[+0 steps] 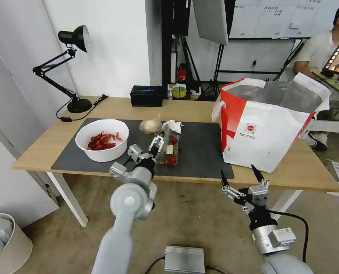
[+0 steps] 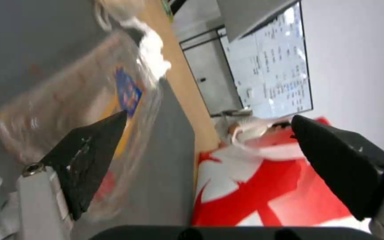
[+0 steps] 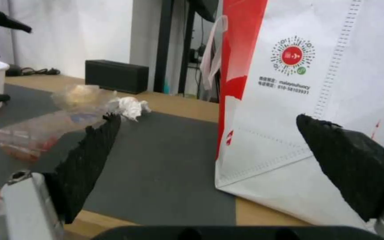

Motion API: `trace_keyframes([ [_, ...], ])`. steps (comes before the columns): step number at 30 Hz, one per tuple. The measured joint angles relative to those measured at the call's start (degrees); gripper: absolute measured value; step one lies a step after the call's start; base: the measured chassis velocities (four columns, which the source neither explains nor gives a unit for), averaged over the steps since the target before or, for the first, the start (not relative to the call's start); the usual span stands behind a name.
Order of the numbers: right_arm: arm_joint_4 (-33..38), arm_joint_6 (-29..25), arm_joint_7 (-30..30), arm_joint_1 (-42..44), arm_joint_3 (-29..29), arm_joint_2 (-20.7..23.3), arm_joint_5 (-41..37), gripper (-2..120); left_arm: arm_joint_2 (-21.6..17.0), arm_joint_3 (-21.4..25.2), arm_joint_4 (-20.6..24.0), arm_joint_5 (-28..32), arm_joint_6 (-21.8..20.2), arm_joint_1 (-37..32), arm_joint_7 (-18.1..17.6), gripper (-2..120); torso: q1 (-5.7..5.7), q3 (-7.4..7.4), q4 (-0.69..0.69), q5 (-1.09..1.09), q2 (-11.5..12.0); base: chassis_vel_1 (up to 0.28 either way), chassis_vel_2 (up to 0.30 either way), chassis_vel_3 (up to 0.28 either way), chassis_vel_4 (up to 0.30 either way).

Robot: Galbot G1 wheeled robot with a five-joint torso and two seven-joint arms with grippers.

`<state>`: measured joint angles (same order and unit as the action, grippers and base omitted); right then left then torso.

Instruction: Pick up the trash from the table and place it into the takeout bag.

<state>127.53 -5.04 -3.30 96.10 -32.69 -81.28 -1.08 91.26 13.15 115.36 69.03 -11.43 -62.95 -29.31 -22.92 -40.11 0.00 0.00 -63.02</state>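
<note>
Left pincer (image 1: 157, 143), jaws spread, is above and beside the clamshell tray (image 1: 168, 149) on the table's mat (image 1: 200, 152). Right pincer (image 1: 241, 178) waits open below the takeout bag (image 1: 266, 129).

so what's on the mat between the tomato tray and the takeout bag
Nothing: in the head view, only bare dark mat lies between the clamshell tray and the takeout bag.

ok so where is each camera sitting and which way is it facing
Head: high on the robot, facing down at the table; both arms show, left gripper over the clamshell tray, right gripper short of the table.
Left wrist: looks past open fingers at the tray.
Right wrist: low, faces the takeout bag.
All share the bag.
</note>
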Motion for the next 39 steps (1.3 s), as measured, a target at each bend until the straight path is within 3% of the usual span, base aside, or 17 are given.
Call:
trace_keyframes([
  [13,0.31,-0.09,-0.01,0.26,-0.37,-0.14,-0.05,100,-1.52,-0.36,-0.99,-3.88,-0.81,0.91,2.75,100,0.0,0.0,0.01,-0.01,0.0,0.0,0.0,0.0,0.0],
  [17,0.38,-0.1,-0.02,0.3,-0.38,-0.17,-0.06,100,-3.62,-1.11,-2.08,-7.89,-1.19,1.83,5.05,93,0.0,0.0,0.01,-0.01,0.0,0.0,0.0,0.0,0.0],
  [20,0.66,-0.12,-0.02,0.48,-0.59,-0.11,-0.12,100,-9.01,-2.34,-4.27,-16.63,-1.19,3.72,10.42,73,0.0,0.0,0.01,0.0,0.0,0.0,0.0,0.0,0.0],
  [21,0.75,-0.12,-0.02,0.55,-0.67,-0.05,-0.19,100,-11.26,-3.02,-5.22,-20.66,-0.97,4.45,12.38,71,0.0,0.0,0.01,-0.02,0.0,0.0,0.0,0.0,0.0],
  [22,0.75,-0.12,-0.02,0.55,-0.67,-0.05,-0.19,100,-11.26,-3.02,-5.22,-20.66,-0.97,4.45,12.38,71,0.0,0.0,0.01,-0.02,0.0,0.0,0.0,0.0,0.0],
  [25,0.89,-0.15,-0.02,0.76,-1.02,0.26,-0.69,100,-19.88,-5.86,-9.11,-38.09,0.81,6.49,21.52,54,0.0,0.0,0.0,-0.01,0.0,0.0,0.0,0.0,0.0],
  [26,0.89,-0.15,-0.02,0.76,-1.02,0.26,-0.69,100,-19.88,-5.86,-9.11,-38.09,0.81,6.49,21.52,54,0.0,0.0,0.0,-0.01,0.0,0.0,0.0,0.0,0.0],
  [29,0.79,-0.17,-0.02,0.66,-1.07,0.35,-0.87,100,-25.23,-8.56,-11.99,-48.33,1.72,8.06,26.06,41,0.0,0.0,0.01,-0.02,0.0,0.0,0.0,0.0,0.0],
  [31,0.56,-0.17,-0.02,0.49,-1.03,0.35,-0.9,100,-27.03,-9.68,-12.95,-50.6,2.24,9.09,27.84,36,0.0,0.0,0.01,-0.02,0.0,0.0,0.0,0.0,0.0],
  [33,0.2,-0.17,-0.02,0.29,-0.91,0.33,-0.91,100,-29.91,-11.47,-13.36,-48.7,2.03,12.11,29.18,27,0.0,0.0,0.01,-0.01,-0.01,0.0,0.0,0.0,0.0],
  [39,-0.13,-0.14,-0.02,0.07,-0.87,0.28,-0.9,100,-31.14,-12.5,-14.0,-45.29,1.09,14.41,29.74,8,0.0,0.0,0.0,0.0,0.0,0.0,0.0,0.0,0.0],
])
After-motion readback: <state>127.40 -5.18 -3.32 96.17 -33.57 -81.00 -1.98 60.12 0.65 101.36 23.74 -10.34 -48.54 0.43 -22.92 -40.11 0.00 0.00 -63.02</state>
